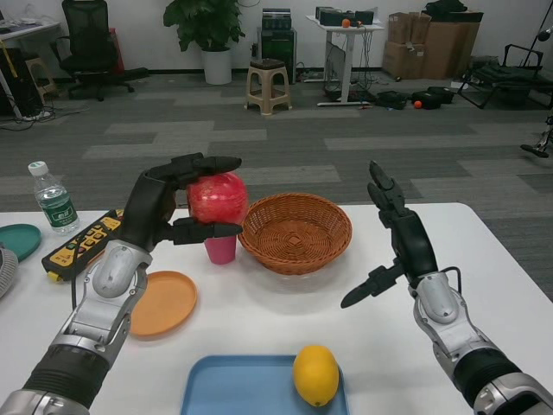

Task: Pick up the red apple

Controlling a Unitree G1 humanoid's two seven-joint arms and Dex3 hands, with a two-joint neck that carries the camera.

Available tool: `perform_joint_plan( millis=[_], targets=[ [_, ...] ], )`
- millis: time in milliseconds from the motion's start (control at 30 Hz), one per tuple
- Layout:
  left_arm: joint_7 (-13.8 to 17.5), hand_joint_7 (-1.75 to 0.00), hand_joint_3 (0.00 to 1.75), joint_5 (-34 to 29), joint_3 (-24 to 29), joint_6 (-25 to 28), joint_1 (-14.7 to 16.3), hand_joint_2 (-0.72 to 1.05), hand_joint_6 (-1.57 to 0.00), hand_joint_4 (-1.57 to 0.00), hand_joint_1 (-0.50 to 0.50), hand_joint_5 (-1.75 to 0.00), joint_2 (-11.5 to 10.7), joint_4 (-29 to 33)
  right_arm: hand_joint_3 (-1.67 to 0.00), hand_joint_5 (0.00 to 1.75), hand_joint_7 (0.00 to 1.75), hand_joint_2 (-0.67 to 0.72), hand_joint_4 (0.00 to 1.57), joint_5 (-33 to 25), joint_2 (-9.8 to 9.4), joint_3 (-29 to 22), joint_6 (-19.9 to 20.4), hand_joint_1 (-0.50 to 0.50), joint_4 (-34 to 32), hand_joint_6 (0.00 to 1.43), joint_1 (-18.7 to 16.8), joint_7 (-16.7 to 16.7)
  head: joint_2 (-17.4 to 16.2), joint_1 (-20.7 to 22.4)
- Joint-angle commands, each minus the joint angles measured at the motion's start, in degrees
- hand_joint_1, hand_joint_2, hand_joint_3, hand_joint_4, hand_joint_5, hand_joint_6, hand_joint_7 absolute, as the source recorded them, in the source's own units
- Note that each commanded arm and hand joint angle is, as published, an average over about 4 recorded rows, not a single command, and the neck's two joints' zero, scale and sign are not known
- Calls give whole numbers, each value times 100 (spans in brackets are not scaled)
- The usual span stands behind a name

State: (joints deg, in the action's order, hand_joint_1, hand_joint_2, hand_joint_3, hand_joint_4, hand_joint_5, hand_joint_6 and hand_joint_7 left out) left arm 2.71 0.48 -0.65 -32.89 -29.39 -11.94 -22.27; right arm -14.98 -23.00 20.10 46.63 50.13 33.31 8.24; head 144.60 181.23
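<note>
The left hand (177, 203) holds the red apple (218, 198) up above the white table (259, 316), with fingers over the top of the fruit and the thumb closed under it, so the apple is clamped between them and lifted clear of the surface. Directly below the apple, partly hidden by it, a small pink cup (221, 249) stands on the table just beside a woven basket (295, 232), which sits to the right of the apple. The right hand (393, 238) hangs above the right part of the table with its fingers spread apart and nothing in them. An orange plate (164, 303) lies under the left forearm, and a yellow lemon (315, 374) rests on a blue tray (233, 387) at the near edge. On the left side of the table are a water bottle (53, 197), a yellow and black power strip (82, 244) and part of a teal plate (19, 239). Behind the table, on the grey floor, stand a plastic stool (267, 85) and a potted plant (208, 30).
</note>
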Motion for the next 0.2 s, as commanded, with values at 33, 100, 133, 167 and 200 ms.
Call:
perform_joint_plan(
  millis=[33, 100, 133, 167, 200],
  targets=[
    [-34, -35, 9, -4, 61, -60, 56, 105, -105, -142, -50, -175, -32, 74, -8, 5, 7, 22, 0, -14, 11, -10, 4, -50, -17, 0, 18, 29, 12, -10],
    [-34, -35, 9, -4, 69, -60, 56, 105, -105, -142, -50, -175, -28, 74, -8, 5, 7, 22, 0, -14, 15, -19, 4, -50, -17, 0, 18, 29, 12, -10],
    [-34, -35, 9, -2, 71, -60, 56, 105, -105, -142, -50, -175, -28, 74, -8, 7, 7, 22, 0, -14, 17, -21, 4, -49, -19, 0, 18, 29, 12, -10],
    [-34, -35, 9, 0, 74, -60, 56, 105, -105, -142, -50, -175, -28, 74, -8, 10, 7, 22, 0, -14, 20, -24, 4, -48, -21, 0, 18, 29, 12, -10],
    [-34, -35, 9, 2, 74, -60, 56, 105, -105, -142, -50, -175, -28, 74, -8, 10, 7, 22, 0, -14, 21, -24, 4, -47, -21, 0, 18, 29, 12, -10]
  ],
)
